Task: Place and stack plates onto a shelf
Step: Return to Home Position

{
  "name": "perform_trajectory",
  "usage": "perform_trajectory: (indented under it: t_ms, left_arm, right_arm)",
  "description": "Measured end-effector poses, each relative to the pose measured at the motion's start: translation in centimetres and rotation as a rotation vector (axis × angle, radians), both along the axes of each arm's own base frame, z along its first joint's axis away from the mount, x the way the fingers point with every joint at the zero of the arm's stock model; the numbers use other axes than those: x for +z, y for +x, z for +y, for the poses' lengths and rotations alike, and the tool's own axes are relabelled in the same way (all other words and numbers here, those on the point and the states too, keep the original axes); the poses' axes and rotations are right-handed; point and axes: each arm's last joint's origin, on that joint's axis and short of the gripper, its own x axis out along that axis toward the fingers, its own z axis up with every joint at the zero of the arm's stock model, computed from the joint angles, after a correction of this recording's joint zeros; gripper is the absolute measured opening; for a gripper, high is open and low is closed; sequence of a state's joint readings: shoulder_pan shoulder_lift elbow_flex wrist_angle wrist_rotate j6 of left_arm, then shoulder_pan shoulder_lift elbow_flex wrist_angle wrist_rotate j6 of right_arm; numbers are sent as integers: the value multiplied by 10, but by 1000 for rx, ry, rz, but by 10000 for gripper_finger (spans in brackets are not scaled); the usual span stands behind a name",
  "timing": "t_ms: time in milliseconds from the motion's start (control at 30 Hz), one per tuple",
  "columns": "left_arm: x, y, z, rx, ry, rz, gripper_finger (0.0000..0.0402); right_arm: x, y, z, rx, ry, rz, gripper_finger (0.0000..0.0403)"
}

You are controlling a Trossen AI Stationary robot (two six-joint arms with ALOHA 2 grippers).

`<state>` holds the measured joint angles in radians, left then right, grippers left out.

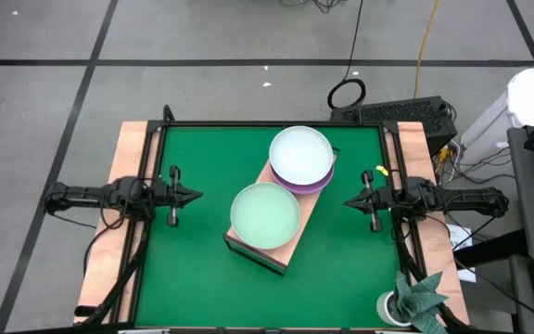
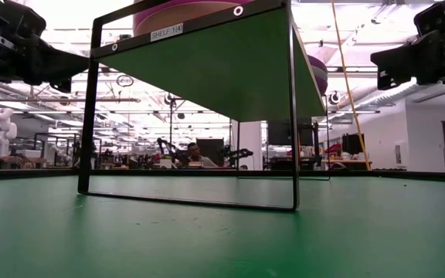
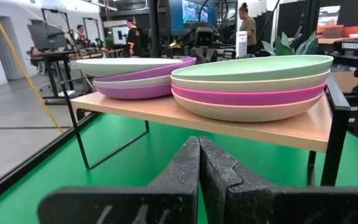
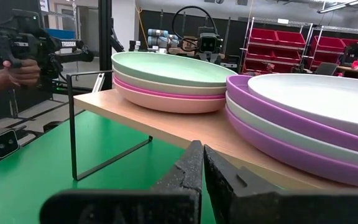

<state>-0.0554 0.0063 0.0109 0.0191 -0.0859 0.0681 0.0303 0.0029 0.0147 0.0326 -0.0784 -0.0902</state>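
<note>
**Left jaws and right jaws pressed together, empty, flanking the shelf (image 1: 286, 252).**
We see them mid-left and mid-right; the shelf sits centre frame, long axis slanting lower-left to upper-right, bearing two stacks of plates (image 1: 265, 214).

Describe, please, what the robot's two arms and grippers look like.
The left arm and right arm are slim, dark and jointed, trailing black cables. The left gripper and right gripper each carry two black, grainy fingers with notched inner edges.
</note>
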Motion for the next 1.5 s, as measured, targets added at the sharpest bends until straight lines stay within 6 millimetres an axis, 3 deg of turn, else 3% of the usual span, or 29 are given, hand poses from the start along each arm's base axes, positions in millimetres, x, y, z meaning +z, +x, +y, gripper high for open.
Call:
perform_trajectory:
  t_ms: [1500]
  left_arm:
    - [4,0,1,1,-49,-43,3]
  right_arm:
    - [0,0,0,0,0,-1,0]
